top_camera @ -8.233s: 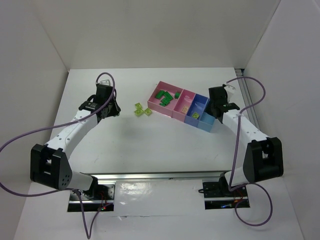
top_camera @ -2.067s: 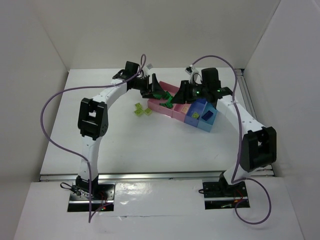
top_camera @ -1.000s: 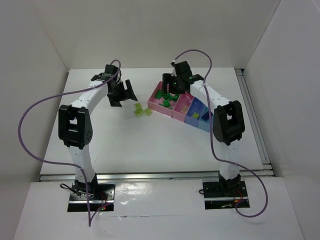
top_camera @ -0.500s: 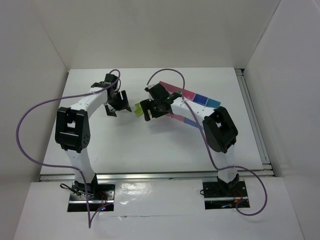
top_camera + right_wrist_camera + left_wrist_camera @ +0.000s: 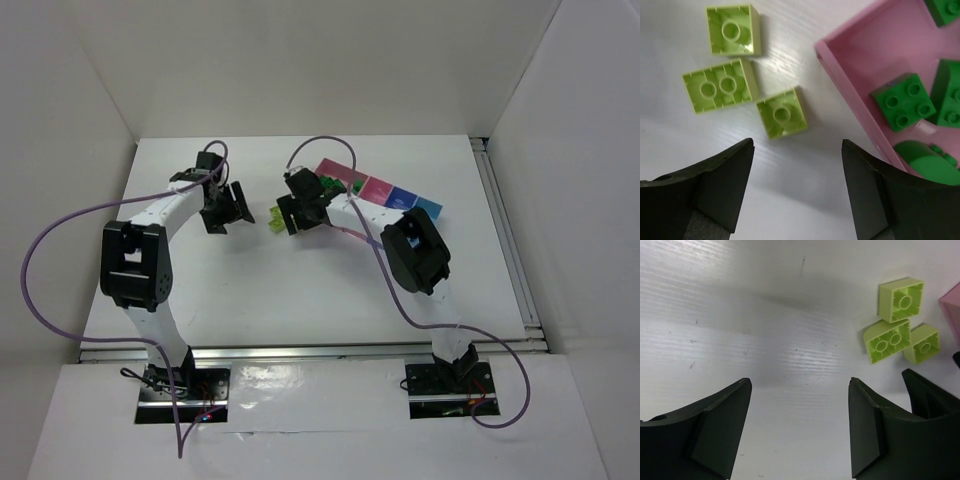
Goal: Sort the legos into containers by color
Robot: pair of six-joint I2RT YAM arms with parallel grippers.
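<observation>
**A:** Right gripper (image 5: 797, 192) first. Its fingers (image 5: 715, 185) are spread wide, with nothing between them and nothing touched.

**B:** And just past the tips are three yellow-green legos (image 5: 720, 86), huddled together on the table (image 5: 690, 145), two of them touching. The pink tray (image 5: 890, 45) sits right beside them and holds dark green legos (image 5: 902, 100).

**A:** The left gripper (image 5: 800, 435) is the same story: jaws wide, empty, over bare table. That yellow-green cluster lies off to one side of its view.

**B:** So why hang there? My read is that the right arm is lined up to drop over one brick, and the wide opening gives it room.

**A:** It's tight, though. With the bricks packed like that, a finger could shove a neighbour.

**B:** Agreed. Pink looks claimed by the greens, so I'd say these three belong in one of the smaller trays (image 5: 405, 196) further along the row.
</observation>
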